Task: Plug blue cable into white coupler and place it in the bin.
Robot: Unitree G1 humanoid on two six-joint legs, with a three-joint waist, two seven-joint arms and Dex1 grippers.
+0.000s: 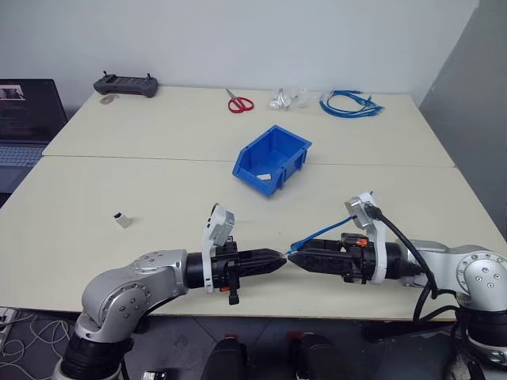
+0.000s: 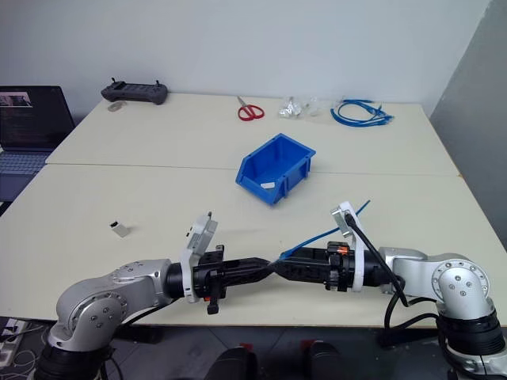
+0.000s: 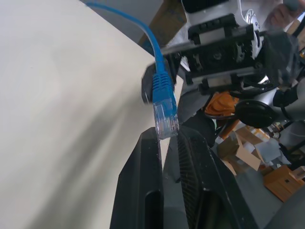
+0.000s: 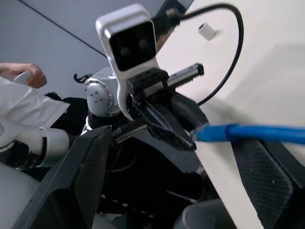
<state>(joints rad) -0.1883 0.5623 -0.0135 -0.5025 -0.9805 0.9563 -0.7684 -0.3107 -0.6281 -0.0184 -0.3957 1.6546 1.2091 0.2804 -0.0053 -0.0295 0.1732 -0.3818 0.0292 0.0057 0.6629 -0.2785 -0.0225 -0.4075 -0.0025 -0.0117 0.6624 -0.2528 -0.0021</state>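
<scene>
The blue cable [image 1: 321, 233] runs from the tip of my left gripper up and to the right. My left gripper [image 1: 281, 259] points right and is shut on the cable's clear plug [image 3: 165, 119]. My right gripper [image 1: 295, 257] points left, tip to tip with the left one. Its fingers [image 4: 93, 157] stand wide open on either side of the cable without touching it. The white coupler [image 1: 123, 219] lies alone on the table at the left, away from both grippers. The blue bin [image 1: 253, 180] stands at the table's middle, beyond the grippers.
Along the far edge lie red scissors [image 1: 240, 103], clear plastic bags [image 1: 287, 98], a coil of blue cables [image 1: 351, 104] and a black controller [image 1: 125, 84]. A laptop [image 1: 24, 119] sits at the far left. A small white piece [image 1: 265, 176] lies inside the bin.
</scene>
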